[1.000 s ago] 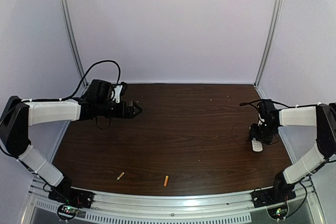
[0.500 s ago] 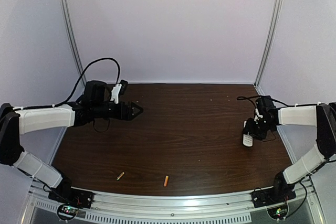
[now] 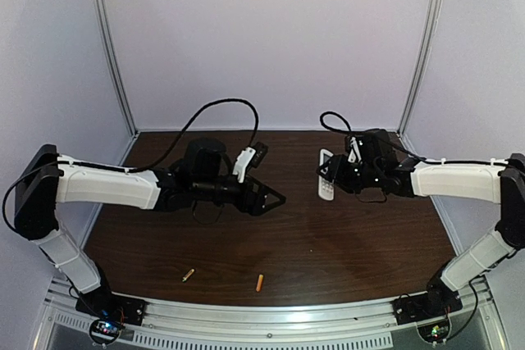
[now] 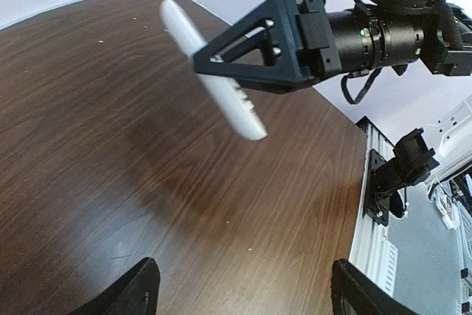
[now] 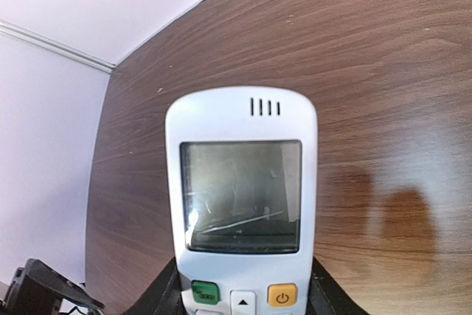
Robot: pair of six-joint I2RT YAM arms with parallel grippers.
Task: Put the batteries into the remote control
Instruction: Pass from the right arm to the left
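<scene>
My right gripper [image 3: 332, 175] is shut on the white remote control [image 3: 326, 184] and holds it above the table's middle back. The right wrist view shows the remote's [image 5: 242, 212] grey display, green and orange buttons facing the camera. The left wrist view shows the remote [image 4: 214, 71] clamped in the right gripper [image 4: 243, 60]. My left gripper [image 3: 275, 199] is open and empty, left of the remote, jaws pointing toward it; its fingertips [image 4: 133, 296] stand wide apart over bare wood. The golden-brass battery [image 3: 188, 275] and the orange battery [image 3: 259, 282] lie near the table's front edge.
The dark wooden table [image 3: 328, 243] is enclosed by pale walls with metal corner posts [image 3: 422, 47]. A metal rail [image 3: 271, 325] runs along the front edge. Cables loop above both wrists.
The right arm lifted the remote from the table's right side and carried it left to the middle back. The left arm swung right toward the middle, its gripper still open.
</scene>
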